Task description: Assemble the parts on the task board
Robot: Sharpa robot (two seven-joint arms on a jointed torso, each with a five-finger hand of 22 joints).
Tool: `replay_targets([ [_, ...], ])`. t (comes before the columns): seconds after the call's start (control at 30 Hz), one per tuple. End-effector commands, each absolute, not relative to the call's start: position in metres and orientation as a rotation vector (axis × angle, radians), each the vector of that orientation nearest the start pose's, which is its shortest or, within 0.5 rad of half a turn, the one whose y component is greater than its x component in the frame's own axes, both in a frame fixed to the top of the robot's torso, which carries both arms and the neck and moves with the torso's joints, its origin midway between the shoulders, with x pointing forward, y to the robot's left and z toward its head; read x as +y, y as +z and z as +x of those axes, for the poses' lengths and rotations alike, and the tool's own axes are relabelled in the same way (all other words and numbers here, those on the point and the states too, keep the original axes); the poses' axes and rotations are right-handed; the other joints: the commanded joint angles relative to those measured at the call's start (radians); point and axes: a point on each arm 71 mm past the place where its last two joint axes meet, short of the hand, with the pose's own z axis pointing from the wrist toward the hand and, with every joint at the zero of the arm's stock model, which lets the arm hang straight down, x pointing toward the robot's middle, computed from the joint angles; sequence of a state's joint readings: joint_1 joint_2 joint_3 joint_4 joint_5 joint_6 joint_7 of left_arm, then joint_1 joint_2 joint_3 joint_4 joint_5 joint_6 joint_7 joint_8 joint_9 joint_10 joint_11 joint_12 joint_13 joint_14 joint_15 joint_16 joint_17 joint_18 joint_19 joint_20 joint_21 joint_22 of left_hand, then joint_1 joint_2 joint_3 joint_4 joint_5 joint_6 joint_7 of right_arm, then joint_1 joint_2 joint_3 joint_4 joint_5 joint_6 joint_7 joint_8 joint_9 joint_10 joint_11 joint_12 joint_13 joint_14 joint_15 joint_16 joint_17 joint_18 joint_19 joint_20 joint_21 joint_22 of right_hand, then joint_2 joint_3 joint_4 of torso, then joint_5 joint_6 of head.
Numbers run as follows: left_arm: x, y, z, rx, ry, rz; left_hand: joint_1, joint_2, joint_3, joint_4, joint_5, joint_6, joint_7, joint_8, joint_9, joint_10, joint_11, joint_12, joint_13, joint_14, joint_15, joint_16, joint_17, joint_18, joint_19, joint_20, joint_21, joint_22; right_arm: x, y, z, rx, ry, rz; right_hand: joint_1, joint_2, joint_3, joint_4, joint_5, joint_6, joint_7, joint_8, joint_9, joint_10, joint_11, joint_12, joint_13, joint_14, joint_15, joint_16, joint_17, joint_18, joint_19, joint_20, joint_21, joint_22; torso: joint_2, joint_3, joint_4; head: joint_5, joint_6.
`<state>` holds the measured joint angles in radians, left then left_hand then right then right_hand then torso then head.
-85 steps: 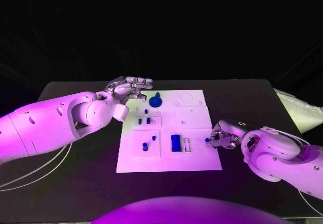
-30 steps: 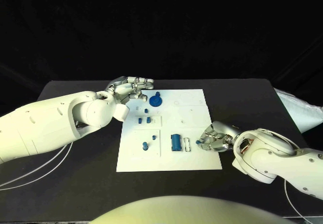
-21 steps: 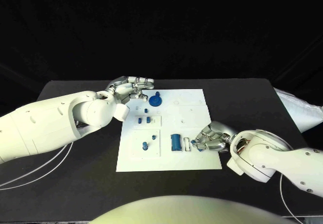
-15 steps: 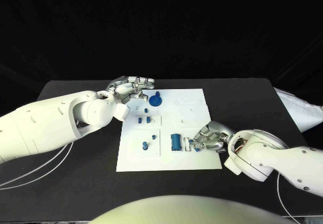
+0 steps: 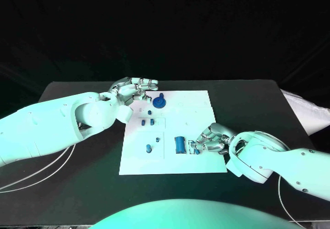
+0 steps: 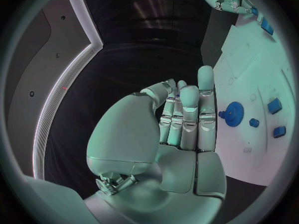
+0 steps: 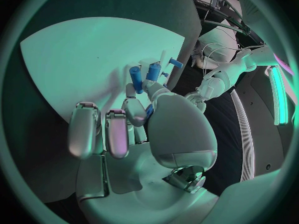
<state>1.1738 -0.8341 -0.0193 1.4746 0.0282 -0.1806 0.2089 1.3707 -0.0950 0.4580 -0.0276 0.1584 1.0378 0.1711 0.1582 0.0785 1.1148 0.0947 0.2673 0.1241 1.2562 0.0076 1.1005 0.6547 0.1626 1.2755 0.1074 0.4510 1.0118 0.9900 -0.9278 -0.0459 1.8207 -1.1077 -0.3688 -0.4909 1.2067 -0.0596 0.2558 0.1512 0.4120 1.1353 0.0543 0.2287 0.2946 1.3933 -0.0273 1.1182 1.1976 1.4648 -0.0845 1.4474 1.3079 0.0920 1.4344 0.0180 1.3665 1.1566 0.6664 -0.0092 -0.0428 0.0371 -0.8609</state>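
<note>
Pinched between my right hand's (image 5: 211,140) thumb and a finger is a small blue part (image 5: 197,152), pressed low over the near right area of the task board (image 5: 199,164). From my right wrist I see that hand (image 7: 134,129) with its fingers (image 7: 84,129) curled down toward the white plate (image 7: 74,59), and a blue piece (image 7: 149,111) tucked at the fingertip beside the thumb. Just beside my right hand stands a tall blue block (image 5: 179,144) with a narrow white slot next to it. Nearer my left side of the board lie two small blue pieces (image 5: 149,149), and farther back a pair of short blue pegs (image 5: 147,122). A round blue gear (image 5: 159,102) sits near the far edge.

Over at the board's far left corner my left hand (image 5: 132,89) hovers with fingers apart, holding nothing. From the left wrist, that hand (image 6: 177,129) stands upright with its fingers side by side, the gear (image 6: 233,114) just beyond them on the board (image 6: 249,154).
</note>
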Motion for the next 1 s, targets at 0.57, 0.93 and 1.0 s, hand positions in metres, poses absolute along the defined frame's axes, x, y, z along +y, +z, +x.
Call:
replay_targets([
  [0.57, 0.209, -0.198, 0.492, 1.63, -1.573, -1.237, 0.0, -0.004, 0.001, -0.007, 0.003, -0.004, 0.0, 0.005, -0.001, -0.009, -0.001, 0.005, 0.002, -0.008, 0.001, -0.005, -0.001, 0.019, -0.005, -0.002, -0.003, -0.002, -0.174, -0.267, 0.383, 2.124, 0.572, 0.389, -0.043, 0.005, -0.018, 0.021, -0.041, 0.017, -0.008, 0.012, 0.018, 0.018, -0.002, 0.023, 0.021, 0.075, -0.01, 0.009, 0.086, -0.016, 0.009, -0.005, 0.008, 0.007, 0.0, 0.0004, -0.001, 0.002, -0.001],
  [0.93, 0.209, -0.198, 0.491, 1.637, -1.575, -1.238, 0.0, -0.004, 0.002, -0.008, 0.003, -0.005, 0.001, 0.006, -0.001, -0.011, 0.0, 0.006, 0.002, -0.01, 0.001, -0.006, -0.004, 0.019, -0.006, -0.002, -0.003, -0.002, -0.169, -0.267, 0.383, 2.122, 0.588, 0.377, -0.076, 0.002, -0.042, 0.04, -0.054, 0.022, -0.01, 0.017, 0.023, 0.026, -0.003, 0.035, 0.035, 0.075, -0.011, 0.011, 0.09, -0.017, 0.011, -0.006, 0.01, 0.013, 0.0, 0.0, -0.0006, 0.004, -0.002],
  [1.0, 0.208, -0.199, 0.491, 1.638, -1.575, -1.238, -0.001, -0.004, 0.002, -0.008, 0.003, -0.005, 0.001, 0.006, -0.001, -0.011, 0.0, 0.006, 0.001, -0.01, 0.001, -0.006, -0.004, 0.019, -0.006, -0.002, -0.003, -0.002, -0.169, -0.267, 0.383, 2.121, 0.59, 0.374, -0.08, 0.0, -0.046, 0.042, -0.054, 0.022, -0.01, 0.017, 0.024, 0.026, -0.003, 0.035, 0.035, 0.075, -0.012, 0.011, 0.09, -0.017, 0.012, -0.006, 0.011, 0.013, 0.0, 0.0, -0.0005, 0.004, -0.002],
])
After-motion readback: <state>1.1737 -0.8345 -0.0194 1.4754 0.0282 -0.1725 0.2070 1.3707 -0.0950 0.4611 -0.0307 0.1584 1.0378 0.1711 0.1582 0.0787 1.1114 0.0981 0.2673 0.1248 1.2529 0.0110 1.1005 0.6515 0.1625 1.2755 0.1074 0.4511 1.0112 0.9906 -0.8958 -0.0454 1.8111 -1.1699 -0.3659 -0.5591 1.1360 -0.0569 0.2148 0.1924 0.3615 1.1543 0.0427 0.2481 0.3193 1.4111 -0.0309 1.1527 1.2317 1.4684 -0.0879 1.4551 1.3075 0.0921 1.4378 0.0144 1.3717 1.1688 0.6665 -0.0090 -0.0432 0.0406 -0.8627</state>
